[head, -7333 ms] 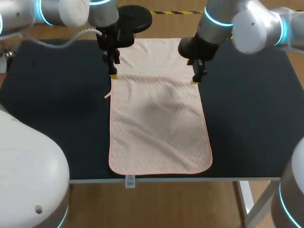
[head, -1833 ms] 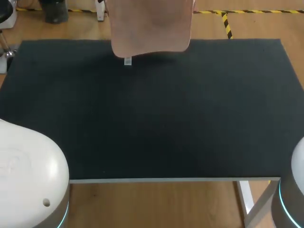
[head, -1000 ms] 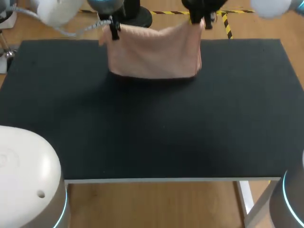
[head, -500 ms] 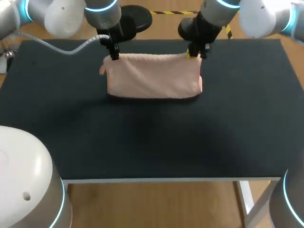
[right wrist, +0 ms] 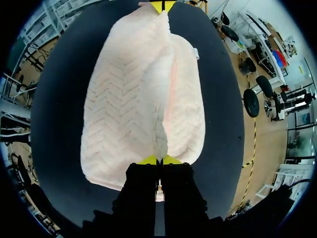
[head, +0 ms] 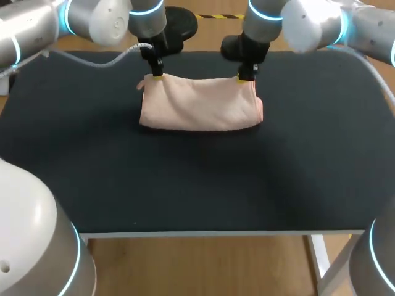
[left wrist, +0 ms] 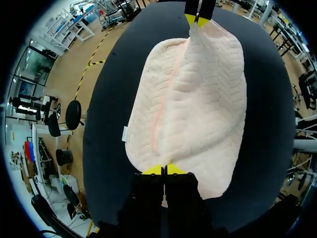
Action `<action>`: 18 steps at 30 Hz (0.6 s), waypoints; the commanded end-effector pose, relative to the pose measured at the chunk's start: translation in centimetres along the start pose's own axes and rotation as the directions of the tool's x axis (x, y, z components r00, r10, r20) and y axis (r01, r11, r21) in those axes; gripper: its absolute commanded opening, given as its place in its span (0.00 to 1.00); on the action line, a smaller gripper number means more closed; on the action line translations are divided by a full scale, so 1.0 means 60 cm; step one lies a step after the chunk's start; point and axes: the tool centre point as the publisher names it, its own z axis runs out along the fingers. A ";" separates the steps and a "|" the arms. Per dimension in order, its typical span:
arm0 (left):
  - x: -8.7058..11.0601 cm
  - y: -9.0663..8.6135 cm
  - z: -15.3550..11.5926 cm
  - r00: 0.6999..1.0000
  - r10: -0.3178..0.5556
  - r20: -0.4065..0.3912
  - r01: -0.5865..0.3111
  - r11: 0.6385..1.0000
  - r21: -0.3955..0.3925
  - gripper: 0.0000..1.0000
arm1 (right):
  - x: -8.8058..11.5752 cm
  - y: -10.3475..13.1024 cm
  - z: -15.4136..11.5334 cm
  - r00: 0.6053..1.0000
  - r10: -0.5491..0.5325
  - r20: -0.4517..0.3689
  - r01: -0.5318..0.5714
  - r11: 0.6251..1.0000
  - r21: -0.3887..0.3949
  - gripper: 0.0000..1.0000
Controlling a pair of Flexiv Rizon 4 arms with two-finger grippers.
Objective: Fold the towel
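Observation:
A pale pink quilted towel (head: pixel 200 110) lies doubled over on the far middle of the black table (head: pixel 203 185), its fold toward the near side. My left gripper (head: pixel 158 76) is shut on the towel's far left corner, and my right gripper (head: pixel 245 78) is shut on its far right corner. In the left wrist view the towel (left wrist: pixel 193 104) stretches from my left gripper (left wrist: pixel 164 169) out to the other arm's yellow tips (left wrist: pixel 196 20). The right wrist view shows the towel (right wrist: pixel 143 94) running ahead of my right gripper (right wrist: pixel 158 159) in the same way.
A small white label (left wrist: pixel 125 134) sticks out from the towel's edge. Bare black tabletop lies around the towel on every side, widest toward the near edge (head: pixel 216 233).
Both arms have come down and toward the near side with the towel, laying it doubled over on the table. It hung in the air above the far edge earlier.

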 end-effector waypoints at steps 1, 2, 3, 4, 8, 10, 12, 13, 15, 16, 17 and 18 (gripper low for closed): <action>-0.032 -0.004 0.028 0.993 -0.005 -0.120 0.004 1.000 -0.005 0.00 | -0.044 -0.001 0.023 0.999 0.014 -0.031 -0.013 1.000 0.018 0.00; -0.036 -0.003 0.030 0.993 -0.008 -0.122 0.007 1.000 -0.007 0.00 | -0.051 -0.004 0.025 0.999 0.021 -0.029 -0.020 1.000 0.019 0.00; -0.039 -0.002 0.031 0.992 -0.010 -0.123 0.009 1.000 -0.009 0.00 | -0.055 -0.006 0.026 0.999 0.026 -0.027 -0.025 0.999 0.020 0.00; -0.042 0.000 0.033 0.992 -0.010 -0.124 0.009 1.000 -0.010 0.00 | -0.060 -0.008 0.027 0.999 0.029 -0.024 -0.029 0.999 0.022 0.00; -0.050 0.004 0.040 0.990 -0.022 -0.136 0.020 1.000 -0.015 0.00 | -0.071 -0.012 0.035 0.999 0.033 -0.017 -0.033 0.999 0.037 0.00; -0.053 0.004 0.044 0.990 -0.025 -0.141 0.024 1.000 -0.012 0.00 | -0.075 -0.012 0.039 0.999 0.034 -0.016 -0.033 0.999 0.038 0.00; -0.058 0.003 0.049 0.989 -0.027 -0.144 0.026 1.000 -0.012 0.00 | -0.081 -0.011 0.043 0.999 0.036 -0.008 -0.036 0.999 0.041 0.00; -0.060 0.003 0.051 0.989 -0.028 -0.146 0.026 1.000 -0.012 0.00 | -0.084 -0.011 0.045 0.999 0.037 -0.006 -0.037 0.998 0.041 0.00; -0.065 0.002 0.054 0.988 -0.029 -0.150 0.028 1.000 -0.013 0.00 | -0.090 -0.012 0.050 0.999 0.042 0.000 -0.042 0.998 0.045 0.00; -0.067 0.002 0.056 0.988 -0.030 -0.152 0.028 1.000 -0.013 0.00 | -0.094 -0.012 0.052 0.999 0.048 0.005 -0.048 0.998 0.045 0.00; -0.069 0.002 0.058 0.987 -0.027 -0.158 0.026 1.000 -0.010 0.00 | -0.095 -0.012 0.053 0.999 0.053 0.009 -0.053 0.997 0.049 0.00; -0.072 0.002 0.060 0.987 -0.026 -0.159 0.025 1.000 -0.009 0.00 | -0.096 -0.012 0.054 0.998 0.058 0.011 -0.059 0.997 0.054 0.04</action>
